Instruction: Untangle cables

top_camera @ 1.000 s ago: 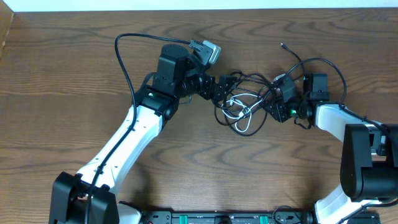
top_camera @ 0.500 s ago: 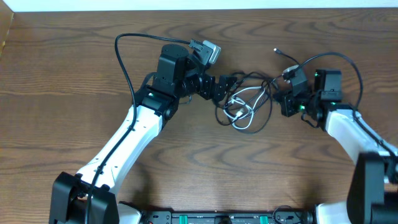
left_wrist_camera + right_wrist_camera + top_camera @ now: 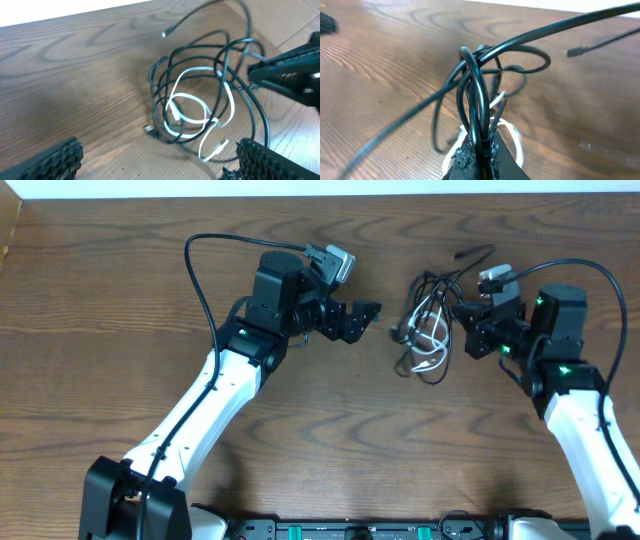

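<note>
The cables (image 3: 425, 330) form one tangled bunch held up above the wooden table (image 3: 120, 290), right of centre: several black loops around a shorter white cord (image 3: 432, 348). My right gripper (image 3: 466, 323) is shut on the bunch's right side. In the right wrist view its jaws (image 3: 481, 156) pinch upright black loops (image 3: 474, 90), with the white cord (image 3: 514, 139) behind them. My left gripper (image 3: 368, 322) stands open just left of the bunch, apart from it. In the left wrist view the cables (image 3: 200, 100) lie beyond its spread fingers (image 3: 55, 160), nothing between them.
One black plug end (image 3: 460, 255) sticks out toward the far edge. Thick black arm wires (image 3: 200, 280) arc over the left arm and the right arm (image 3: 590, 275). The table's far edge (image 3: 320, 194) is a white strip.
My right gripper closed on the black cables and lifted the whole bunch up off the table. The left arm has stayed still and open.
</note>
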You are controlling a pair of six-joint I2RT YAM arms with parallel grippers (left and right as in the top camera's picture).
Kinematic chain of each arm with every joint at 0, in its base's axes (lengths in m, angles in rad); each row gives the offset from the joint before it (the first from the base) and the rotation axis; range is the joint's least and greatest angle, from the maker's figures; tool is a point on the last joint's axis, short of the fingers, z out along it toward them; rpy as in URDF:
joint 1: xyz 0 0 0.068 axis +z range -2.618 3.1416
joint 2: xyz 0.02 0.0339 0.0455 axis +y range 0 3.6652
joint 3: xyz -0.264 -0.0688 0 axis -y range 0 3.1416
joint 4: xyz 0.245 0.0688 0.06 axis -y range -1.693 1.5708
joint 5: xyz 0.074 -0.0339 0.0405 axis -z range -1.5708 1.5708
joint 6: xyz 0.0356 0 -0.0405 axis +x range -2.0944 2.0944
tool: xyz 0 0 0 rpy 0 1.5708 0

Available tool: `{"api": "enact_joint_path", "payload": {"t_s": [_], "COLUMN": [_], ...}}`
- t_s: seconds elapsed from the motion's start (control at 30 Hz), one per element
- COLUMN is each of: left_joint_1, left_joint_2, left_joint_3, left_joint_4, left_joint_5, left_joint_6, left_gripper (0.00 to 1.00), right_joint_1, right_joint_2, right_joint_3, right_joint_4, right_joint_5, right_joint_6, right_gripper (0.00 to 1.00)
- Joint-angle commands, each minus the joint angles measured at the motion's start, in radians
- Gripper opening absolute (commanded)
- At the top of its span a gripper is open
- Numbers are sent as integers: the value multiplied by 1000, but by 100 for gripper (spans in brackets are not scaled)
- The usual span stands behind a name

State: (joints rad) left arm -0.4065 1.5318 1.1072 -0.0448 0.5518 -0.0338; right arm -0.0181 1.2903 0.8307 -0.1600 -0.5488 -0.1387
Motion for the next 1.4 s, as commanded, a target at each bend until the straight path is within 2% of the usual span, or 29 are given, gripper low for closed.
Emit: {"api": "enact_joint_path", "payload": {"t_s": [0.0,0.1,0.37,0.43,0.6,0.7,0.83,0.93,1.23,1.37], "left_joint_1": [2,2,2,2,2,2,1,1,-3,-16], "left_joint_2": [6,6,6,6,6,6,6,6,6,6], "left_joint_3": [-2,-2,-2,-2,-2,-2,-2,-2,-2,-2], "left_joint_4": [1,1,1,5,-8,-90,-233,-283,-191,-177], "left_joint_5": [13,13,15,68,437,486,612,694,686,547], "left_joint_6": [-16,-16,-16,-10,213,286,485,587,595,595], "left_gripper": [98,98,98,97,98,98,98,98,98,99], "right_joint_1": [0,0,0,0,7,13,16,29,108,137], "right_joint_2": [-49,-55,-55,-55,-55,-55,-48,-41,-35,-35], "right_joint_3": [0,0,0,0,0,0,0,0,0,0], "right_joint_4": [8,-1,-113,-117,-117,-121,-148,-185,-225,-212], "right_joint_5": [-84,-151,-169,-169,-169,-170,-220,-280,-300,-311], "right_joint_6": [10,-21,-150,-166,-255,-297,-312,-331,-331,-330], "right_gripper": [1,1,1,1,1,1,1,1,1,1]}}
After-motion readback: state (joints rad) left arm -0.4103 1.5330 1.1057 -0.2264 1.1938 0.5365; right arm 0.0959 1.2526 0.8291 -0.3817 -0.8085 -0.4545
